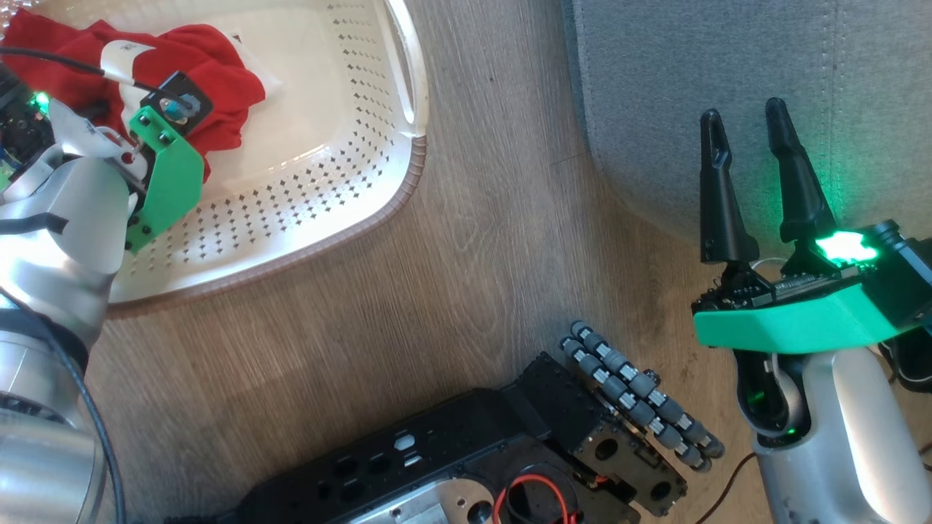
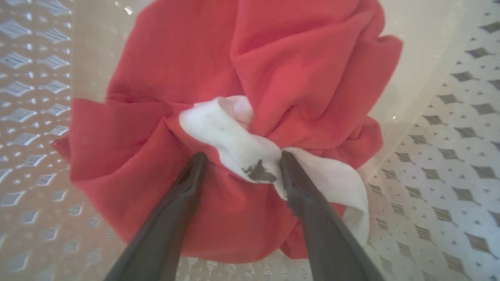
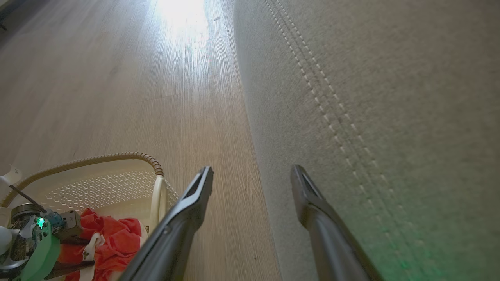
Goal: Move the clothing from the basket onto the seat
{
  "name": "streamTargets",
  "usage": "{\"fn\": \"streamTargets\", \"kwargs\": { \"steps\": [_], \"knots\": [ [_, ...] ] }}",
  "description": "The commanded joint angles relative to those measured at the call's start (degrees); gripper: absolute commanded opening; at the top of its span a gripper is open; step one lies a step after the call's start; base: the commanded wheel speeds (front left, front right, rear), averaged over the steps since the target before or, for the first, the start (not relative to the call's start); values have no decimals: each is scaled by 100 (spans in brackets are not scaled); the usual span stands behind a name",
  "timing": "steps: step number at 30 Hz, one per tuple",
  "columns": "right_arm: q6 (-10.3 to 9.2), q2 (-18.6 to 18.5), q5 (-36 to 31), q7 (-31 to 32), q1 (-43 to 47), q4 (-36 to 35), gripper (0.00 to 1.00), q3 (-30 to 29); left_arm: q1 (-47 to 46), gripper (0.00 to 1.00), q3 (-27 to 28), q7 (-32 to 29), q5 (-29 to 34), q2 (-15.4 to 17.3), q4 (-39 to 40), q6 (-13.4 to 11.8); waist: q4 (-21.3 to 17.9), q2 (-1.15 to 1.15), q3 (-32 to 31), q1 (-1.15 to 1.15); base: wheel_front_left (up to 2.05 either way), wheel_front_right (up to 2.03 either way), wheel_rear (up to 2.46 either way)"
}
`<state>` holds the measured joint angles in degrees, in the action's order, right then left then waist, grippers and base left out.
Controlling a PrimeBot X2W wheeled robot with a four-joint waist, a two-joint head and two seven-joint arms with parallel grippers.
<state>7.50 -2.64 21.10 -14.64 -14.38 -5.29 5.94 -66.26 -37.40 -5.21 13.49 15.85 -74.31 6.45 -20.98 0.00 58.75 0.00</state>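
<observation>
The red clothing (image 2: 250,78) lies in a soft heap on the bottom of the basket (image 1: 349,196), near one end. None of it is on the seat (image 1: 728,73) yet. The basket stands on the wooden floor (image 1: 473,255), and the big grey seat is off to the robot's right, well apart from the basket. The left claw (image 2: 243,156) reaches down into the basket. It is wide open, and it has hold of nothing. Its two dark fingers (image 2: 179,203) stand on either side of a bump in the cloth, where a strip of white trim (image 2: 226,128) sticks up out of the red. The tips look as if they touch the cloth or are just above it; I cannot tell which. The right claw (image 1: 745,113) is wide open too, and it is empty. It hangs in the air by the rounded corner of the seat. So I think the step in hand is the grab: the claw is in place, but the pinch is not yet done. The next move calls for the left fingers to squeeze shut on that bump, deep enough to catch the red cloth and not just the thin white strip. Then the arm needs to lift the heap high over the basket's wall and carry it across to the seat.
</observation>
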Motion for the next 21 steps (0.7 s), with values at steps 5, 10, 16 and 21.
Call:
{"fn": "streamTargets", "kwargs": {
  "steps": [5, 10, 16, 21],
  "knots": [
    [-1, -24, -67, -36, 412, -183, 100, 36, 44, 33, -3, 8, -140, 123, 36, 52, 32, 0, 21, 0, 0, 0, 0],
    [-1, -24, -82, -36, 385, -180, 100, 28, 51, 0, -40, -65, -238, 112, 36, 73, 46, 0, 31, 0, 0, 0, 0],
    [-1, -24, -73, -36, 256, -173, 100, 27, 37, 0, -56, 147, -340, 130, 36, 49, 43, 0, -4, 0, 0, 0, 0],
    [-1, -24, 28, -36, -10, -79, 100, 14, 98, 0, -29, 363, -461, 149, 36, -4, -18, 0, -130, 0, 0, 0, 0]
  ]
}}
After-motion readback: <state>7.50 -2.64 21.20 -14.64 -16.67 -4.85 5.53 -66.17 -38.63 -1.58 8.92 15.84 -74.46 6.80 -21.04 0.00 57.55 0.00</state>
